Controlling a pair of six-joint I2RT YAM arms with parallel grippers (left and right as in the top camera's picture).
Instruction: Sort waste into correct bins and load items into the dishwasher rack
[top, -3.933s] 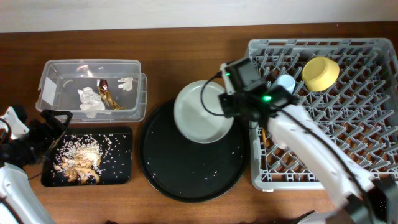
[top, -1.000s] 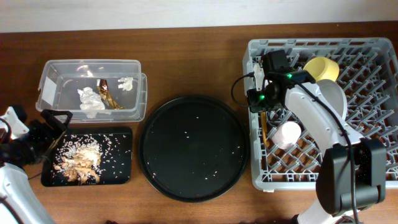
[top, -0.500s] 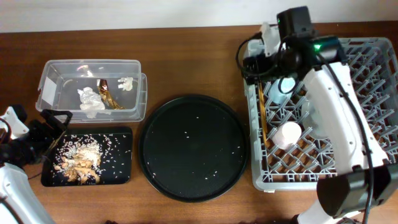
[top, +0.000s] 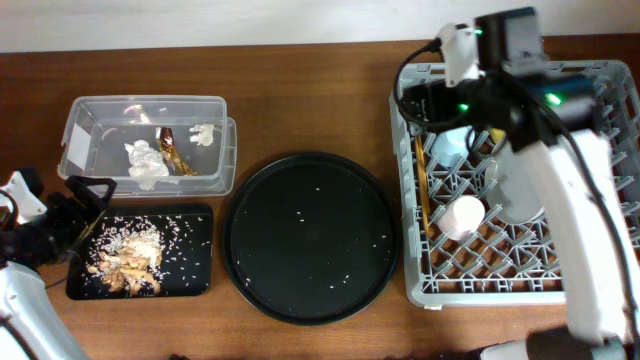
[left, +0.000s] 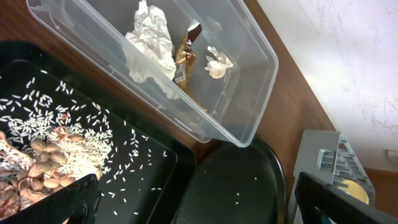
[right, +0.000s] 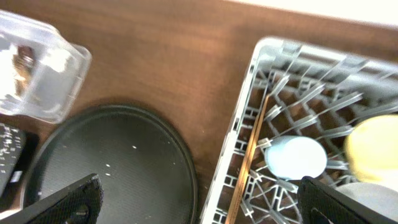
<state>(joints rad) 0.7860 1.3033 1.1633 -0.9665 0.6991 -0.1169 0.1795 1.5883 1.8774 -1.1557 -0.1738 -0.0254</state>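
Far left, my left gripper (left: 196, 200) hangs spread wide and empty at the edge of the flat black tray (top: 190, 240) holding the food scraps (top: 125, 262). The tissue (top: 145, 160) and foil wrapper (top: 172, 150) lie in the clear tub (top: 85, 125) beside it. On the right, my right gripper (right: 205, 205) is released, grasping nothing, above the dishwasher rack (top: 480, 288). The gold utensils (top: 421, 195), light-blue cup (right: 295, 157) and pink cup (top: 462, 217) sit in that rack.
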